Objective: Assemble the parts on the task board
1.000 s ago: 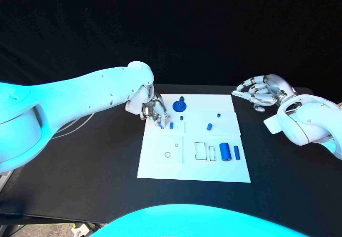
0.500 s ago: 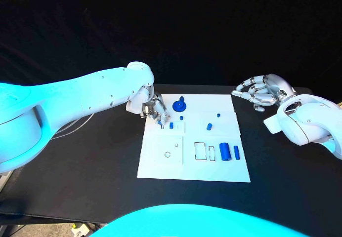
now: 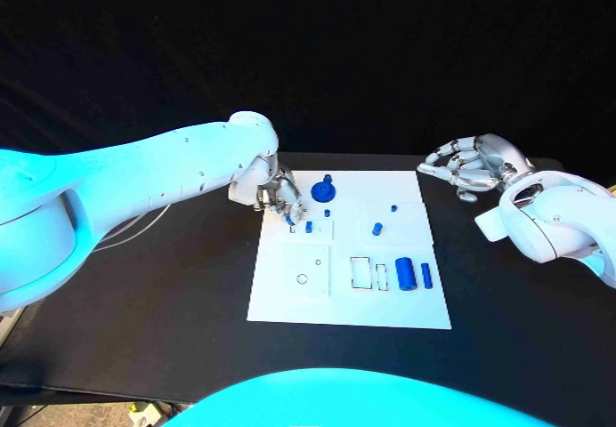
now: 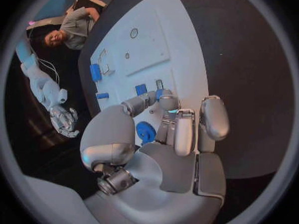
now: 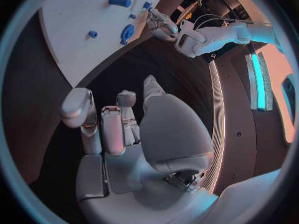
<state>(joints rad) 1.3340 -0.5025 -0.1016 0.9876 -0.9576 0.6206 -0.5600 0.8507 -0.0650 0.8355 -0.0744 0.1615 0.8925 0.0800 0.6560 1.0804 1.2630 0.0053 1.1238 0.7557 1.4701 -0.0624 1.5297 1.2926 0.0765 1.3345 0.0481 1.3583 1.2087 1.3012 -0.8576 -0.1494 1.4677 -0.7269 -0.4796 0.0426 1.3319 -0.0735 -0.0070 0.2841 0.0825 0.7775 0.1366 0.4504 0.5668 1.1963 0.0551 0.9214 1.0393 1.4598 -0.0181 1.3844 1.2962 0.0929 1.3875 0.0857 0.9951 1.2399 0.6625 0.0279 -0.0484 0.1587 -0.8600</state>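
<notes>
Left robot hand (image 3: 279,197) over board (image 3: 289,302) corner at 11 o'clock, fingertips beside small peg (image 3: 308,226); hold not discernible. Right robot hand (image 3: 468,165) curled, empty, off board at 2 o'clock. Peg judged light, rigid, smooth; best pinched mid-length.

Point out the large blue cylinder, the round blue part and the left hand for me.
large blue cylinder (image 3: 404,272): head view, middle of its body.
round blue part (image 3: 324,190): head view, centre of the disc.
left hand (image 3: 279,198): head view, middle of the hand.
</notes>
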